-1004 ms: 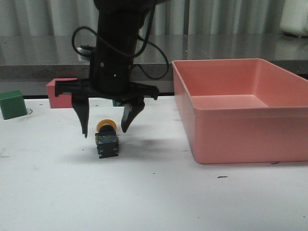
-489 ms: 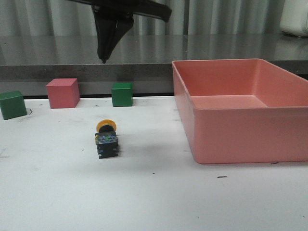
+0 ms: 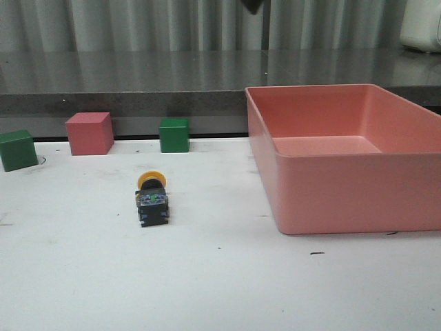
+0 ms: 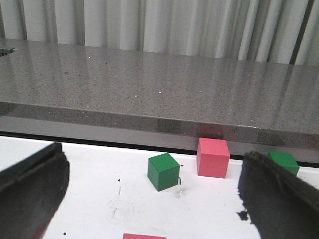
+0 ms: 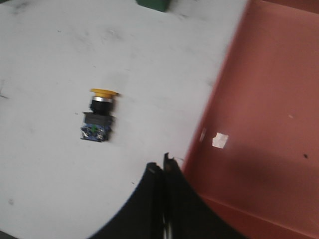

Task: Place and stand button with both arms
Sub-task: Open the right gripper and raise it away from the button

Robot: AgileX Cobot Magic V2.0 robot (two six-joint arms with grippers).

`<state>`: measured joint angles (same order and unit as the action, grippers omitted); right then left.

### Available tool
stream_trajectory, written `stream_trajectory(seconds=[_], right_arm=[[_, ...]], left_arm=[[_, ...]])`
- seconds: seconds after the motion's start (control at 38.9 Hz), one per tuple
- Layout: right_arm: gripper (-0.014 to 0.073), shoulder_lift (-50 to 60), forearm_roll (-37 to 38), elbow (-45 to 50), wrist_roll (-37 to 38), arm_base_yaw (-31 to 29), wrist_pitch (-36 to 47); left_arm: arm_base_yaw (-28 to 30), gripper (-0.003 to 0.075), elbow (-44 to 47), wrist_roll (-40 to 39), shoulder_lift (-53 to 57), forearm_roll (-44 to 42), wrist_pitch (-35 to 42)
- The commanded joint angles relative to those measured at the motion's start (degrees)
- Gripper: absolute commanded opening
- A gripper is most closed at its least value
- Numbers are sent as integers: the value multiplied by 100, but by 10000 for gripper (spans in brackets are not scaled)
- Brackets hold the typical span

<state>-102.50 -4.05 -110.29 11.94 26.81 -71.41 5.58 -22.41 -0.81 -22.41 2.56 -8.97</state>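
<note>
The button (image 3: 152, 199) lies on its side on the white table, yellow cap toward the back, dark base toward me. It also shows in the right wrist view (image 5: 98, 116). No gripper touches it. My right gripper (image 5: 163, 165) is shut and empty, high above the table beside the tray's edge. Only a dark scrap of an arm (image 3: 251, 5) shows at the front view's top edge. My left gripper (image 4: 152, 154) is open wide and empty, high over the table's left side and facing the cubes. The button is out of its view.
A large pink tray (image 3: 275, 179) stands right of the button. A green cube (image 3: 18, 149), a pink-red cube (image 3: 89, 133) and another green cube (image 3: 173, 134) stand along the table's back edge below a grey counter.
The gripper that straddled the button open has risen up and away out of the front view and closed empty. The button has not moved.
</note>
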Motion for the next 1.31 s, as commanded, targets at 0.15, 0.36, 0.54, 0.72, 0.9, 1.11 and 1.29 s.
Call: stream_trajectory(seconds=[0.15,0.36,0.54,0.72,0.9,1.11,1.29], right_arm=[[-69,1766,136,1881,-254,-904,-38],[-69,3147,405,3948,-249,-1328,1095],[-69,4343,554,5509,-249,-1435,1971],[-69,5396,605,6781,-249,-1435,2997],[-69,6638,618,7938,-249,-1435,3911],[-69,8246,797,8518,-249,-1435,4496],[-69,9150,821,8536,-249,-1435,4488]], left_arm=[[-20,661,-210,-11,-68,41,451],[-20,661,-210,-11,-68,41,451],[-20,661,-210,-11,-68,41,451],[-20,661,-210,-11,-68,41,451],[-20,661,-210,-11,-68,41,451],[-20,661,-210,-11,-68,41,451],[-20,661,-210,-11,-68,41,462]])
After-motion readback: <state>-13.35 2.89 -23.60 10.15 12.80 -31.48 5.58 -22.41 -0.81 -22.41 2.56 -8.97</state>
